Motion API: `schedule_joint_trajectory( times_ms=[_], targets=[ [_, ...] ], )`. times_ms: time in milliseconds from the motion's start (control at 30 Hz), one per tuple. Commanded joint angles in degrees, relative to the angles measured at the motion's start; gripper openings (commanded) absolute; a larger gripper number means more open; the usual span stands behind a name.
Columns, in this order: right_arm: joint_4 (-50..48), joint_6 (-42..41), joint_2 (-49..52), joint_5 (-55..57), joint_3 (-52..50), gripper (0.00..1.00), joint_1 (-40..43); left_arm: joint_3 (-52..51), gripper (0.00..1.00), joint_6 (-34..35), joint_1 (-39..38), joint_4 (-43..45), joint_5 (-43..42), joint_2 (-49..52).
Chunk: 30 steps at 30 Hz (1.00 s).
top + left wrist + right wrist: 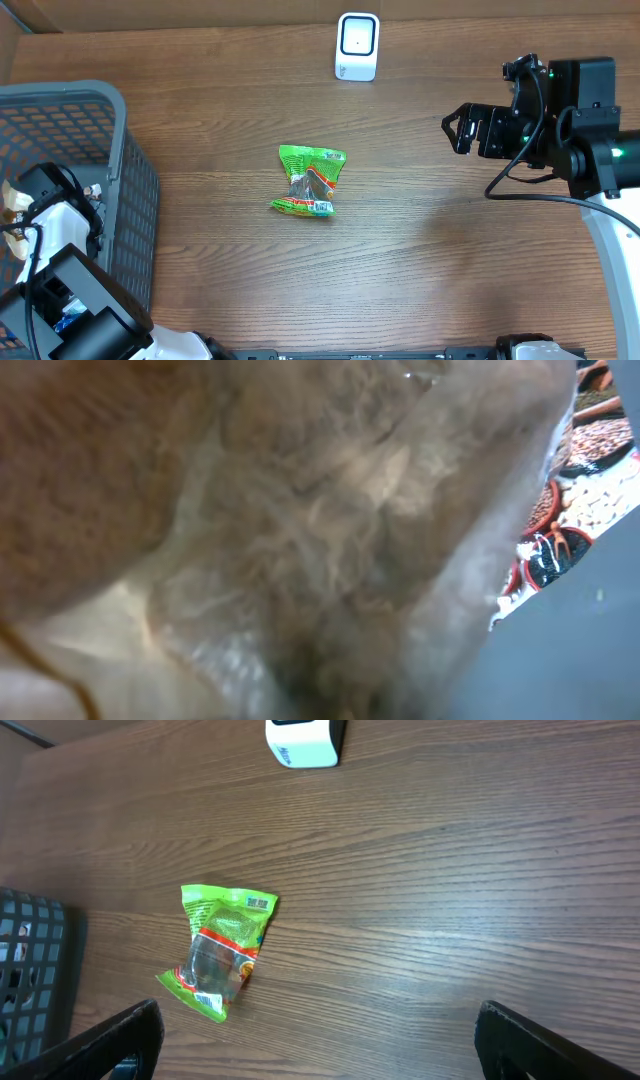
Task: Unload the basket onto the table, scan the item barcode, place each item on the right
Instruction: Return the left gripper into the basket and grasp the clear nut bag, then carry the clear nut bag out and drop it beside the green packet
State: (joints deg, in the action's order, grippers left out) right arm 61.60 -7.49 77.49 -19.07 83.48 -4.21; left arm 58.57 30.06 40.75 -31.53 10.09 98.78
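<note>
My left gripper (pixel 24 218) reaches down into the grey basket (pixel 130 190) at the table's left edge. A clear packet (pixel 300 530) of brownish contents fills the left wrist view and hides the fingers; the jaws are shut on its film. A green snack packet (pixel 310 181) lies flat in the middle of the table, with a small barcode label at its near end (pixel 205 1003). The white scanner (pixel 357 46) stands at the far edge. My right gripper (pixel 458 130) hovers open to the right of the green packet, nothing between its fingers (pixel 110 1040).
The basket's mesh wall (pixel 30 970) shows at the left of the right wrist view. Another packet printed with nuts and beans (pixel 580 460) lies in the basket beside the clear one. Bare wood surrounds the green packet.
</note>
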Motion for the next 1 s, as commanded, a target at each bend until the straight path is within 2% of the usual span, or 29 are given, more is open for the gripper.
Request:
schedule_joint_trajectory(
  times_ms=[0,133,400,633,833,967],
  targets=[
    [0.07,0.04,-0.22,0.07,1.49,1.0,-0.22,4.42,0.04,-1.88,0.11,-5.01,-5.35,1.51],
    [0.09,0.04,-0.22,0.07,1.49,1.0,-0.22,13.2,0.04,-3.56,0.11,-13.31,-7.8,1.16],
    [0.0,0.04,-0.22,0.07,1.49,1.0,-0.22,38.07,0.04,-7.74,0.02,-33.38,-10.97,-2.49],
    [-0.2,0.04,-0.22,0.07,1.49,1.0,-0.22,49.68,0.04,-11.02,-3.93,-40.04,-14.38,-10.51],
    [-0.44,0.04,-0.22,0.07,1.49,1.0,-0.22,50.62,0.04,-15.39,-17.2,-40.28,-18.97,-18.43],
    [-0.72,0.04,-0.22,0.09,1.49,1.0,-0.22,48.78,0.04,-17.97,-32.26,-42.75,-22.27,-18.32]
  ],
)
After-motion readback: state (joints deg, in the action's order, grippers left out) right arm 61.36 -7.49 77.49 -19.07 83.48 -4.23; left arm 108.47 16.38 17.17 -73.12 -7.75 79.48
